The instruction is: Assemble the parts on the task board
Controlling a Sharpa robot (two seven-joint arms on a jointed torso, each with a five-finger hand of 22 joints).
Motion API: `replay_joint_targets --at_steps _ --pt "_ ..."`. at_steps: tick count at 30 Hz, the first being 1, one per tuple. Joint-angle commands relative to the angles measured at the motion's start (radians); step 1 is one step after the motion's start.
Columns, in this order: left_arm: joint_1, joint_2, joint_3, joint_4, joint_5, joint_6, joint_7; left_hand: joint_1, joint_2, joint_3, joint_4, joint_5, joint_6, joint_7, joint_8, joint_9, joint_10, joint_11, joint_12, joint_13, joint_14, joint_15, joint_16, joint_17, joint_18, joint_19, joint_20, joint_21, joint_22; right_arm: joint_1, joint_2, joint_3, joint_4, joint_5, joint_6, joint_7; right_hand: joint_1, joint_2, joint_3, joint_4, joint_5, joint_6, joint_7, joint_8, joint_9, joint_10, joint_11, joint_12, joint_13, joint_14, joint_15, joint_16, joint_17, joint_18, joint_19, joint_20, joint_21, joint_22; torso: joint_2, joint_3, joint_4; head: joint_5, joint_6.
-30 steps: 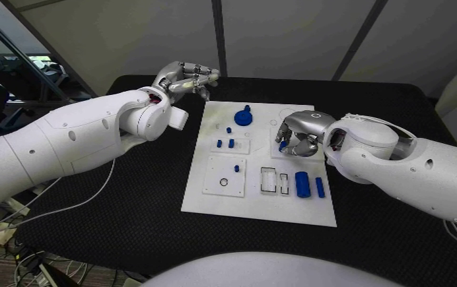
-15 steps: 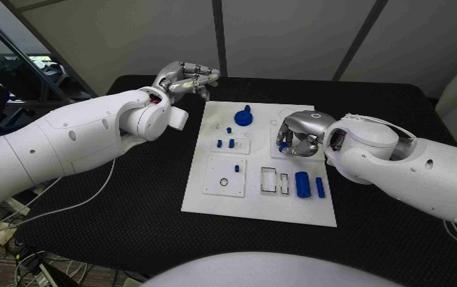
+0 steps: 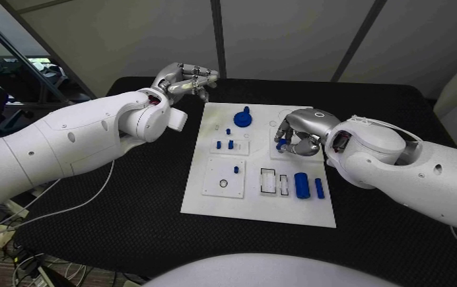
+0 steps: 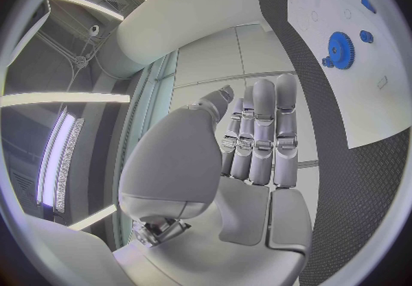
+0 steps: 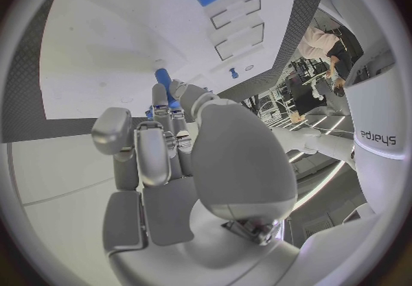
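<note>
The white task board lies in the middle of the black table. My right hand hovers low over the board's right middle and pinches a small blue peg between its fingertips; the right wrist view shows that peg held upright over the board. My left hand is raised beyond the board's far left corner, fingers straight and holding nothing. A blue gear sits at the board's far end, also seen in the left wrist view as the gear.
Small blue pegs stand in a narrow rectangular plate left of centre. A blue cylinder and a thin blue bar lie near the board's right front, beside two rectangular slots. A black ring lies on the front left plate.
My right hand has closed on the blue peg and risen slightly. The left hand has stayed where it was.
</note>
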Motion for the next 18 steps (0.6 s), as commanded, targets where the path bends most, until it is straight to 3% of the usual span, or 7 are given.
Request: replay_joint_targets --at_steps 1,6,12,15,18 --pt "0.001 0.002 0.000 -0.001 0.003 0.008 0.003 0.007 0.004 -0.003 -0.002 0.002 -0.008 -0.001 0.003 0.000 -0.010 -0.001 0.004 0.002 0.006 -0.001 -0.005 -0.001 -0.012 0.005 0.001 -0.005 -0.002 0.004 -0.017 0.004 0.039 0.037 -0.077 0.003 0.000 0.005 0.008 0.000 0.008 -0.005 0.003 -0.004 0.001 -0.005 0.005 -0.002 0.000 0.042 -0.003 0.004 0.001 -0.012 0.005 0.002 0.004 0.002 -0.001 -0.0002 -0.0003 0.000 0.003" --pt "0.001 0.003 0.000 -0.004 0.003 0.008 0.003 0.008 0.004 -0.003 -0.002 0.002 -0.009 0.000 0.003 0.000 -0.010 0.000 0.004 0.002 0.006 -0.001 -0.005 -0.001 -0.012 0.005 0.001 -0.005 -0.002 0.004 -0.034 0.020 0.102 0.077 -0.087 0.007 0.000 0.004 0.011 -0.003 0.010 -0.007 0.004 -0.006 0.001 -0.006 0.006 -0.006 0.000 0.042 -0.002 0.004 0.001 -0.012 0.004 0.003 0.004 0.002 -0.002 -0.0016 -0.0002 0.003 0.003" --pt "0.001 0.010 0.000 -0.010 0.003 0.008 0.003 0.008 0.004 -0.003 -0.002 0.002 -0.009 0.000 0.003 0.000 -0.011 0.000 0.005 0.002 0.006 -0.001 -0.005 -0.001 -0.012 0.005 0.001 -0.005 -0.002 0.005 -0.005 0.026 0.148 0.129 -0.087 0.038 0.001 0.003 0.014 -0.007 0.016 -0.007 0.005 -0.008 0.000 -0.006 0.007 -0.010 0.002 0.043 -0.001 0.008 0.006 -0.013 0.007 0.004 0.008 0.008 -0.001 -0.0012 0.0013 0.014 0.001" --pt "0.001 0.015 0.000 -0.016 0.003 0.007 0.004 0.008 0.004 -0.003 -0.002 0.002 -0.009 0.000 0.003 0.000 -0.011 0.000 0.005 0.002 0.006 -0.001 -0.005 -0.001 -0.012 0.005 0.001 -0.005 -0.002 0.005 0.034 0.021 0.145 0.153 -0.080 0.061 0.001 0.003 0.015 -0.009 0.018 -0.006 0.005 -0.008 0.000 -0.005 0.007 -0.012 0.002 0.043 -0.001 0.008 0.005 -0.014 0.008 0.004 0.010 0.010 -0.001 -0.0009 0.0014 0.020 0.004" --pt "0.001 0.021 0.000 -0.020 0.003 0.008 0.005 0.008 0.004 -0.003 -0.002 0.002 -0.009 0.000 0.003 0.000 -0.011 0.000 0.005 0.002 0.006 -0.001 -0.005 -0.001 -0.012 0.005 0.001 -0.005 -0.002 0.004 0.069 0.006 0.138 0.166 -0.072 0.085 0.000 0.002 0.015 -0.010 0.021 -0.007 0.006 -0.009 0.000 -0.006 0.008 -0.014 0.002 0.042 -0.001 0.007 0.003 -0.013 0.007 0.004 0.009 0.010 -0.003 -0.0012 0.0029 0.024 0.002"
